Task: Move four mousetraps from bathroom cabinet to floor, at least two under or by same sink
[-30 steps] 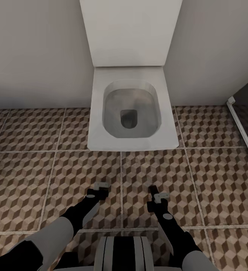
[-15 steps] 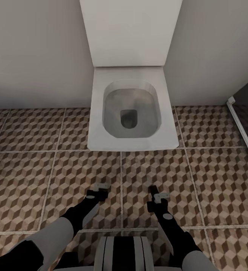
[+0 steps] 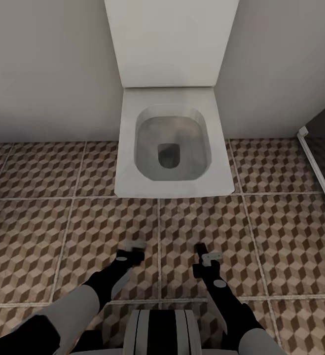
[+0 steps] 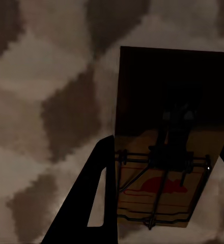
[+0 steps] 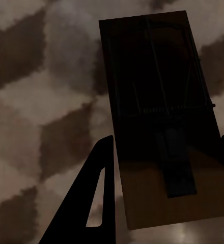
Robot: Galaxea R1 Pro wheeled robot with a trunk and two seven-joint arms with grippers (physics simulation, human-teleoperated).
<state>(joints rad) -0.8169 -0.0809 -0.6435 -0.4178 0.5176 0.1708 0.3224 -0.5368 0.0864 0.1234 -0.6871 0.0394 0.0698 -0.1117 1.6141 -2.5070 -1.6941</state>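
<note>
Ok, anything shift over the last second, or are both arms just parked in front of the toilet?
Barely. The left gripper drew back slightly toward the robot, above the bathroom floor. Nothing was grabbed or released: the left wrist view shows a mousetrap between its fingers, and the right gripper has its own mousetrap. The right arm, toilet and camera view stayed put.

One mousetrap (image 4: 165, 168) — a flat tan board with dark wire and a red mark — is sitting between the left gripper's fingers. Another mousetrap (image 5: 163, 127) is sitting in the right gripper, over the bathroom floor (image 3: 280, 236).
</note>
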